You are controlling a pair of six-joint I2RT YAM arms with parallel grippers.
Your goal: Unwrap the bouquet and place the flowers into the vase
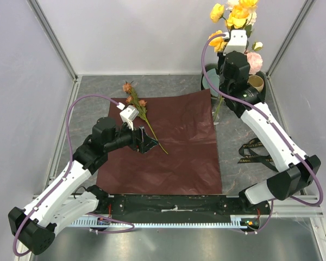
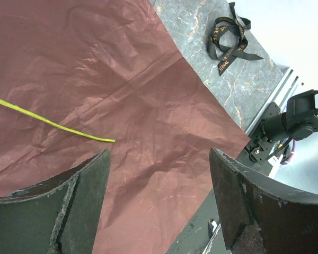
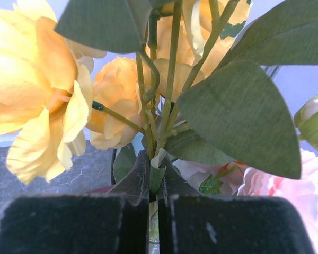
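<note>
The maroon wrapping paper [image 1: 168,152] lies spread flat on the table, with the black ribbon [image 1: 255,152] off it to the right. One stem of rust-brown blooms [image 1: 137,106] rests on the paper's left part. My left gripper [image 1: 144,142] hovers open over the paper beside that stem's lower end [image 2: 53,124], nothing between its fingers [image 2: 159,151]. My right gripper [image 1: 232,41] is raised at the back right, shut on the green stems [image 3: 156,159] of the yellow roses [image 1: 233,13]. Pink roses [image 3: 302,185] sit just behind. The clear vase [image 1: 216,113] stands under the right arm, stems reaching down to it.
A beige mug [image 1: 256,82] and a dark round dish [image 1: 209,76] stand at the back right by the vase. The ribbon [image 2: 228,39] lies on grey marbled tabletop [image 1: 98,87]. Frame posts and white walls close the sides. The right arm's base [image 2: 294,119] sits at the near edge.
</note>
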